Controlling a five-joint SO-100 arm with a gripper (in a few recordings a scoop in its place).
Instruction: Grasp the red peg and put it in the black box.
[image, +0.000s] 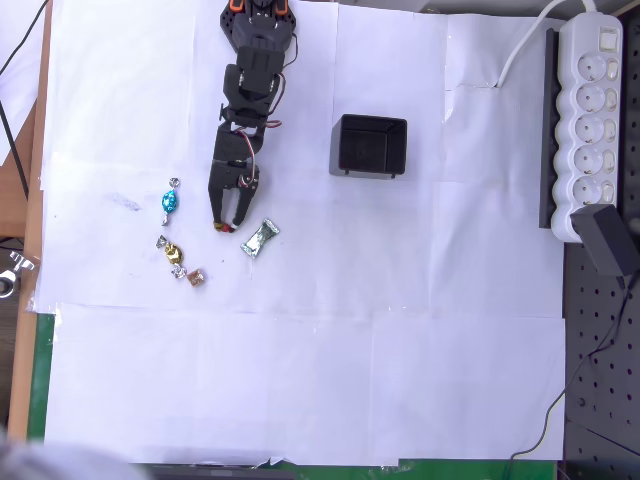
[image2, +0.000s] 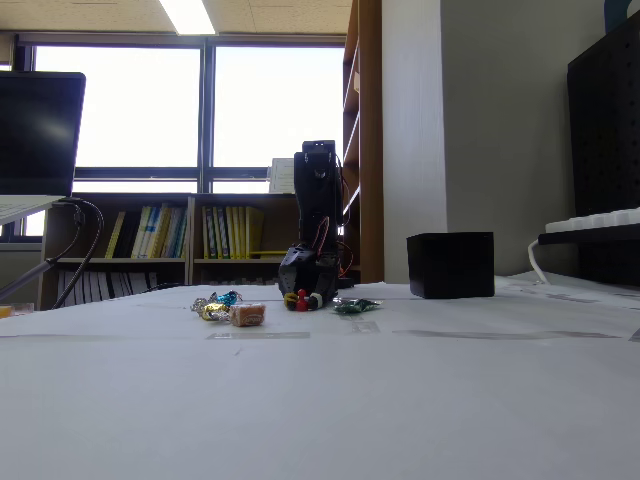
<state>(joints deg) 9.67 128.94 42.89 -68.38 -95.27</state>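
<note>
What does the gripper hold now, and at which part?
The gripper is down at the red peg, which sits between its fingertips. Whether they already clamp it, and where on it, cannot be told.

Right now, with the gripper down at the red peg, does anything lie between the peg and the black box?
Nothing visible does. In the overhead view the red peg sits at the gripper tips, and bare white paper runs up and right to the black box. The green candy lies right of the peg, below that line.
</note>
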